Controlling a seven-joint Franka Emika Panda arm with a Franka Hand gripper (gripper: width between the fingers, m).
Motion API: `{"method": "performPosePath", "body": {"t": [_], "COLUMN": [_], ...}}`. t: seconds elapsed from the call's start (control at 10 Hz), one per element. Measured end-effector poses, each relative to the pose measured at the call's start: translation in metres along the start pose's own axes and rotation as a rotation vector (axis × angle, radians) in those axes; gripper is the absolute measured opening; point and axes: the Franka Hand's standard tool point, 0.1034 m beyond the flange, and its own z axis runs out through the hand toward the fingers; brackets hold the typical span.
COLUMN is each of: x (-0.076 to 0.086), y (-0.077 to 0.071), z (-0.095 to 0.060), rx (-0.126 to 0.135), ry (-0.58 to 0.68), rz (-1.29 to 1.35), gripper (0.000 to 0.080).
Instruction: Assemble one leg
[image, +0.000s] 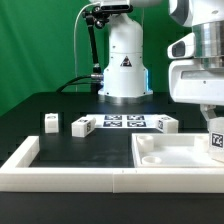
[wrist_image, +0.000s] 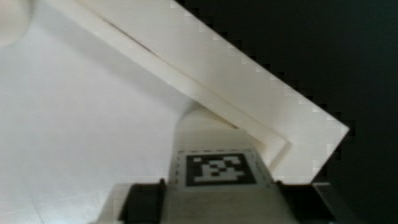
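My gripper (image: 213, 128) is at the exterior view's right and is shut on a leg (image: 217, 144), a short white post with a black-and-white tag. It holds the leg upright at the right end of the large flat white panel (image: 170, 152). In the wrist view the leg (wrist_image: 217, 166) sits between the two dark fingers (wrist_image: 143, 202), with the gripper (wrist_image: 222, 204) above the panel's corner (wrist_image: 267, 110). Three more legs lie on the table: one at the exterior view's left (image: 50, 122), one beside it (image: 83, 125), one right of the middle (image: 165, 123).
The marker board (image: 124, 122) lies flat between the loose legs. A white raised border (image: 70, 180) runs along the front and up the left side. The robot base (image: 124, 65) stands behind, before a green backdrop.
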Motion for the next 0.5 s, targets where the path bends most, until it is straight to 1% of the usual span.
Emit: {"method": "performPosePath", "body": {"t": [0.2,0.5], "x": [0.0019,0.0016], "y": [0.0005,0.0005], "z": [-0.0003,0.0], "rx": [0.012,0.015], "ry": [-0.021,-0.027], "rz": [0.099,0.103], "gripper": [0.0294,0.0294]}}
